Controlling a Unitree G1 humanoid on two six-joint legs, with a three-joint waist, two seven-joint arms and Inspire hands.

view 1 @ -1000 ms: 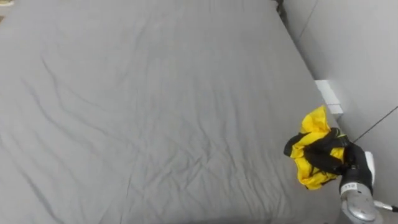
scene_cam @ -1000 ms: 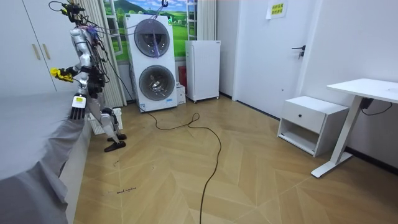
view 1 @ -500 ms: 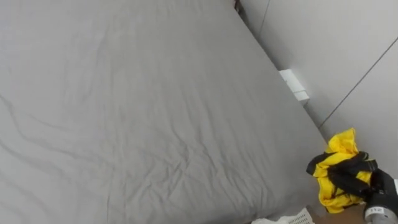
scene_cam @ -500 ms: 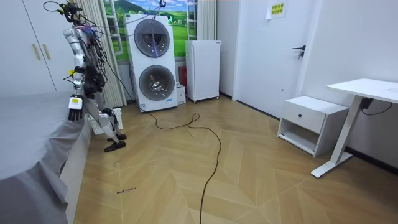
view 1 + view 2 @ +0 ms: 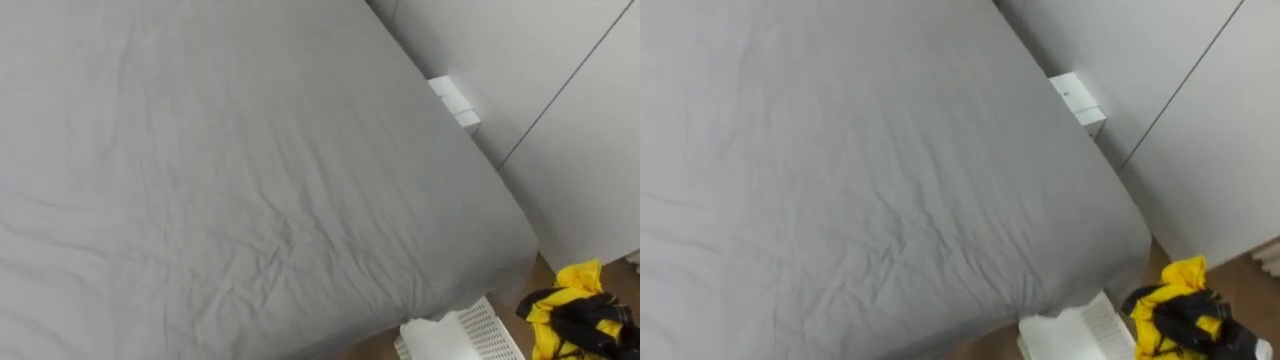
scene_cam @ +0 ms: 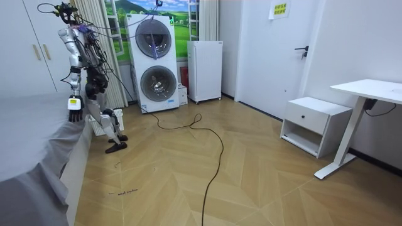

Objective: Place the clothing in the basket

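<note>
A crumpled yellow cloth garment (image 5: pixel 556 303) is held clenched in the right hand (image 5: pixel 592 326), just beside a white perforated plastic basket (image 5: pixel 470 336). The left hand (image 6: pixel 75 108) is seen hanging by the grey-sheeted bed (image 5: pixel 250 180); its finger state cannot be told.

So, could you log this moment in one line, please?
right hand: grips yellow garment | white basket: garment not in | left hand: hangs by bed
</note>
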